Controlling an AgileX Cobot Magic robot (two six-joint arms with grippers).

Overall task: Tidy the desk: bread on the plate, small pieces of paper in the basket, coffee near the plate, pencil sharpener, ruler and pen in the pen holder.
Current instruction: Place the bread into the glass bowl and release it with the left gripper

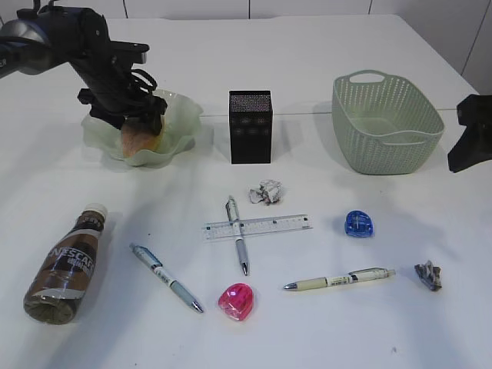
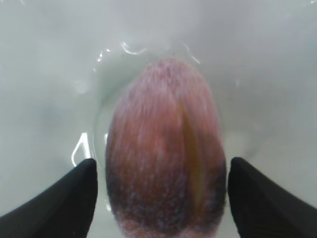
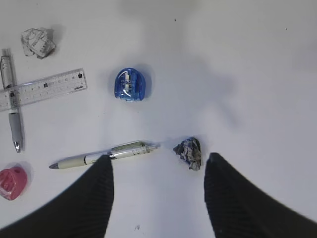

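The left gripper (image 2: 158, 196) has released the bread (image 2: 166, 148) between its 2 open fingers, low inside the wavy plate (image 1: 181, 115); the right gripper (image 3: 157, 198) hangs spread wide above a pen (image 3: 104, 154) and a paper scrap (image 3: 189, 152) on the table

Glossy translucent plate (image 1: 181, 115); matt woven-look plastic basket (image 1: 384, 127); clear plastic ruler (image 1: 269, 226); crumpled paper ball (image 1: 266, 191); rough-crusted bread (image 2: 166, 153).
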